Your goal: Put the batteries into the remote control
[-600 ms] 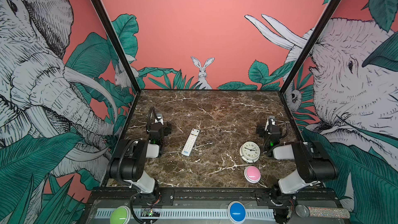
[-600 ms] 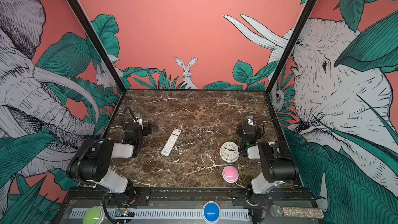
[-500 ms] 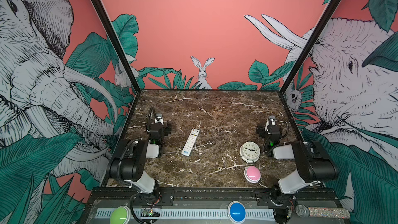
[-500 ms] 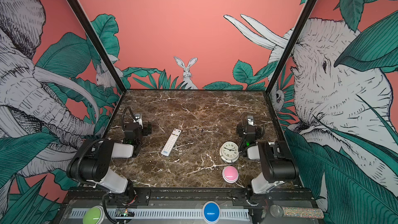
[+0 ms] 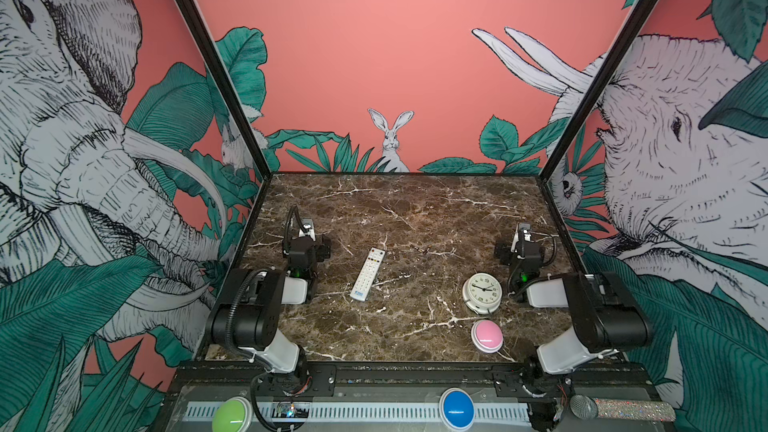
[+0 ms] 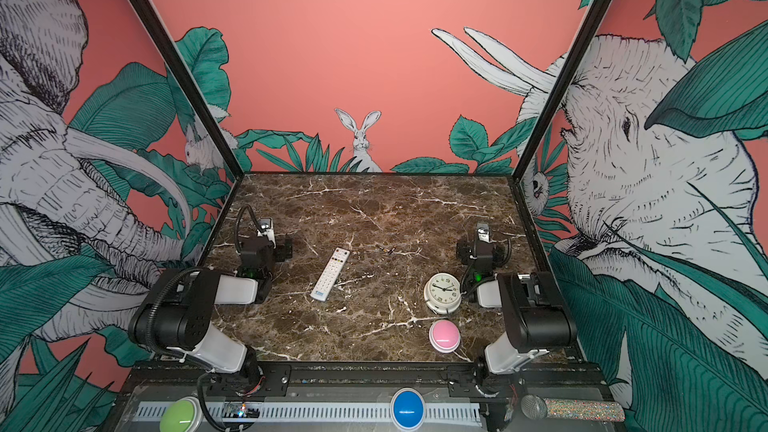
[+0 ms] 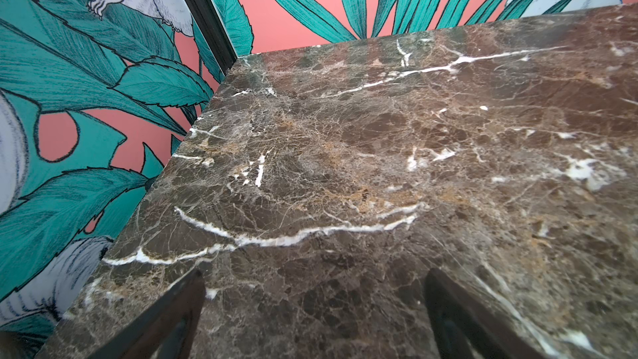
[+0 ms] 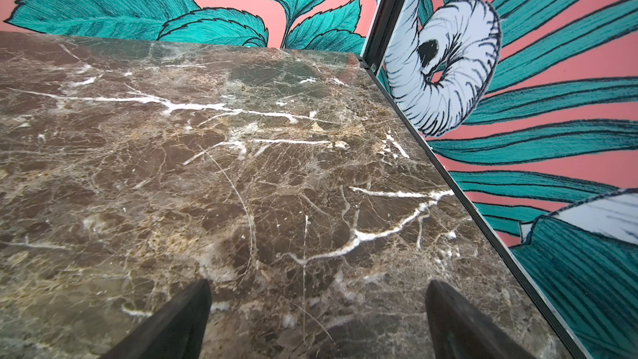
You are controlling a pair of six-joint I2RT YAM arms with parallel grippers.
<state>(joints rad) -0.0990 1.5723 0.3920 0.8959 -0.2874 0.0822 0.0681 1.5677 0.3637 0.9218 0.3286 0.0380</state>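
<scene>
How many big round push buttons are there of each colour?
pink button: 1
green button: 1
blue button: 1
Total: 3

Both top views look down from high above the front edge of the tabletop [image 5: 415,209] toward the back wall [image 5: 374,56], far enough to hold it whole, and share nearly all of it, the remote control [image 5: 368,273] included. Left of the remote control, the left wrist camera sits low, facing past the left tool [image 7: 315,274] to a rear corner; right of it, the right wrist camera does likewise past the right tool [image 8: 317,284].
</scene>
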